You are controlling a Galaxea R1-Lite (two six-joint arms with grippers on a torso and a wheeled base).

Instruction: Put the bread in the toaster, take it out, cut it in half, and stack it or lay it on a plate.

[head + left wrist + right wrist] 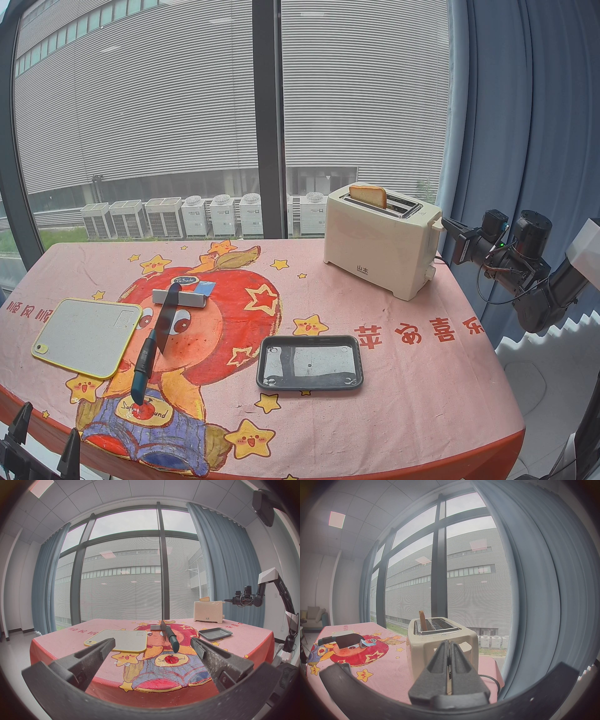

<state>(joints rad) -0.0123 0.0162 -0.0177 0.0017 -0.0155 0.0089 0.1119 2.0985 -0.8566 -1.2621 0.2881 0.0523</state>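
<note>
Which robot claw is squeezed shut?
The right gripper, pointing at the side of the toaster, is pinched together with no gap. The left gripper, by the front edge of the table, is spread wide open.

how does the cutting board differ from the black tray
The cutting board is pale grey with a yellow edge; the black tray is glossy with a raised rim. The cutting board lies askew on the robot's left; the black tray sits squarer, nearer the middle. Both are rounded rectangles, lying flat.
</note>
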